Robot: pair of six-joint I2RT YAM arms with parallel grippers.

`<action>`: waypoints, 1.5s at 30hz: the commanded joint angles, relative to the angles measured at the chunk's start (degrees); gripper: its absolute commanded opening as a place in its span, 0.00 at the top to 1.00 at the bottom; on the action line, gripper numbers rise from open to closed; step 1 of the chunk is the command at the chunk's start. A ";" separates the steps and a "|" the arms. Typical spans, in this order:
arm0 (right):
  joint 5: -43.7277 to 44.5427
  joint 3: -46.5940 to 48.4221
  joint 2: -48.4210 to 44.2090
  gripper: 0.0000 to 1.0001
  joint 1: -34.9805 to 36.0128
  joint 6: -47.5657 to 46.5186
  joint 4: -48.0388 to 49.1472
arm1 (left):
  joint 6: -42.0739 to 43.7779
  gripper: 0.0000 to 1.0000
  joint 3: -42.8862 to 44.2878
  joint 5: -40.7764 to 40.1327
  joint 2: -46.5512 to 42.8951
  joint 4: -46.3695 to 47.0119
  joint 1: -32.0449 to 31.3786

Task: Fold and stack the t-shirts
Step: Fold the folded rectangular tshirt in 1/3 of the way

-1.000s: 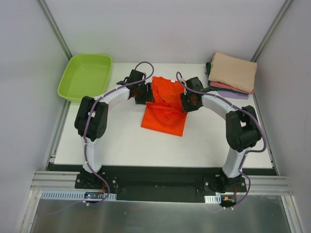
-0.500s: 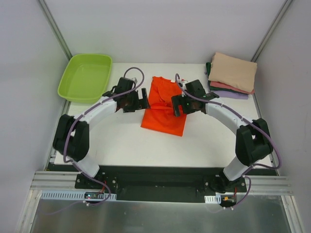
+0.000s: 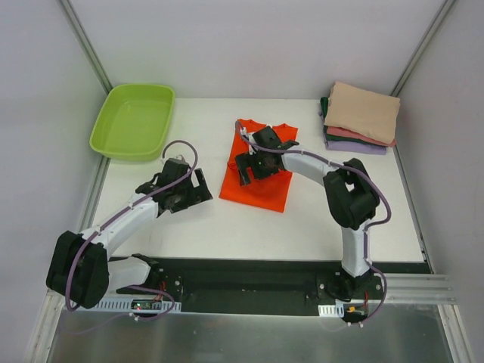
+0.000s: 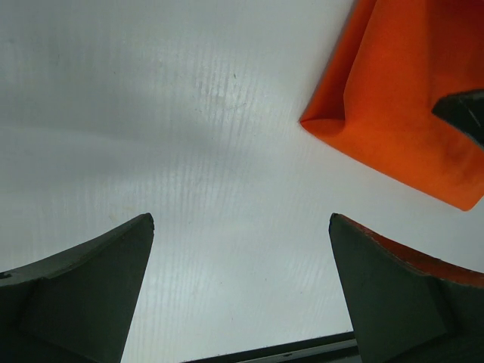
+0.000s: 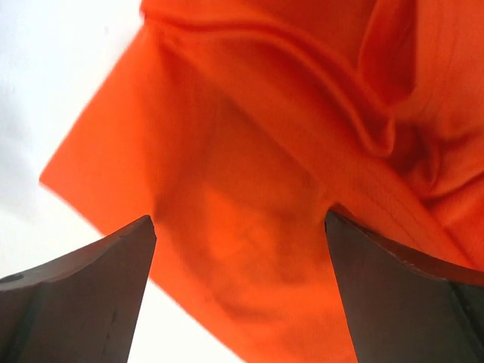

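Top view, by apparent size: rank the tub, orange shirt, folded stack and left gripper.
1. Lime tub and orange shirt: too alike to split; the right gripper covers part of the shirt.
2. Folded stack, somewhat smaller.
3. Left gripper, smallest.

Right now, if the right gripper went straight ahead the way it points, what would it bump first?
Probably the orange t-shirt; it fills the view ahead of the open right gripper.
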 commanded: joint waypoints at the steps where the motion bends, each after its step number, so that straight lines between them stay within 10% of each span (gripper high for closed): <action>1: 2.01 9.98 4.90 0.04 -2.34 2.50 1.48 | -1.84 0.01 -0.64 -2.31 -2.77 0.25 0.72; 12: 1.67 19.24 7.48 0.04 -8.15 3.74 0.87 | -2.81 0.01 0.33 0.92 1.45 0.87 0.72; 21: -0.35 -12.10 -21.32 0.04 -8.23 -1.89 8.95 | -3.07 0.06 5.15 9.99 9.44 9.21 0.72; 31: -6.69 -37.18 -39.81 0.04 -8.06 -2.77 13.61 | -3.60 0.26 13.78 17.82 25.70 11.68 0.46; 45: 0.77 -41.68 -40.61 0.04 -2.97 -8.21 11.87 | -5.62 0.79 13.16 15.17 32.30 11.59 0.37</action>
